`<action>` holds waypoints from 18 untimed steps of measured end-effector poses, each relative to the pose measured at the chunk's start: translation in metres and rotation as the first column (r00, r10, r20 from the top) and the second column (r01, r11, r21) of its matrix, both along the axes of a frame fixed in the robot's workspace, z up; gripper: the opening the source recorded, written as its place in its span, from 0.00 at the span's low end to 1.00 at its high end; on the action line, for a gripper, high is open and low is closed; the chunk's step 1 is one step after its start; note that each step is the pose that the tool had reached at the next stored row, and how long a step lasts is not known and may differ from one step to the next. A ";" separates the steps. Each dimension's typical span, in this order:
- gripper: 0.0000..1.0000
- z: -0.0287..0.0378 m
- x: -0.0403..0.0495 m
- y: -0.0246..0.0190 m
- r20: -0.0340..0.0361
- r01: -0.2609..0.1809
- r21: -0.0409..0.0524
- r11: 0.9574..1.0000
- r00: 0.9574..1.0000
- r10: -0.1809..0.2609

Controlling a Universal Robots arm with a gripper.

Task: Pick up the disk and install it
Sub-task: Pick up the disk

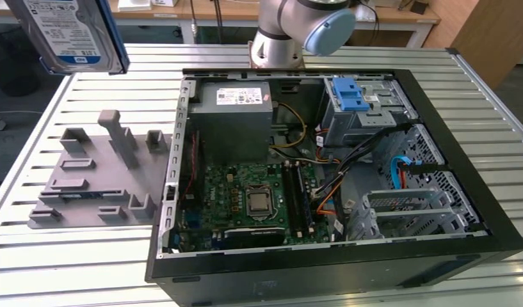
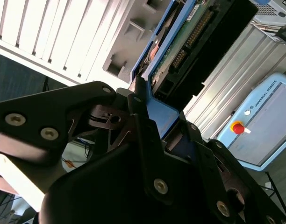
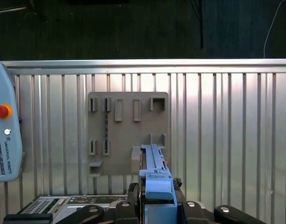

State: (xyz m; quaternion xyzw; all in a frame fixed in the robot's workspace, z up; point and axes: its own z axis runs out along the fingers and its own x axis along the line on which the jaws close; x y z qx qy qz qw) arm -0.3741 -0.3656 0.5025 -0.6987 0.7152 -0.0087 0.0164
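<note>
Pickup done: flat silver hard drive (image 1: pixel 69 32) in blue plastic carrier frame clamped in the black end effector (image 2: pixel 161 112), held above the grey slotted holder (image 1: pixel 90 185) on the table (image 1: pixel 82 268) (open black computer case (image 1: pixel 329 272) alongside); installation not yet done

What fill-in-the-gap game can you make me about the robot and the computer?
1. The disk has a ____ frame round its edges.
2. The hand is not open but ____ on the disk.
3. The computer case has its side ____, so the green board inside shows.
4. The grey rack lies on the exterior view's ____ of the computer case.

Missing words: blue, shut, open, left.
</note>
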 end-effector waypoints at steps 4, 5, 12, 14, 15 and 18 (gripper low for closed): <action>0.36 -0.0001 0.0047 -0.0048 0.000 0.000 0.000 1.000 1.000 0.000; 0.36 0.0000 0.0075 -0.0054 0.000 0.000 0.000 1.000 1.000 0.000; 0.36 0.0000 0.0325 -0.0075 0.000 0.000 0.000 1.000 1.000 0.000; 0.36 -0.0002 0.0397 -0.0075 0.000 0.000 0.000 1.000 1.000 0.000; 0.36 -0.0003 0.0440 -0.0075 0.000 0.000 0.000 1.000 1.000 0.000; 0.36 -0.0007 0.0579 -0.0075 -0.001 0.000 0.000 1.000 1.000 0.000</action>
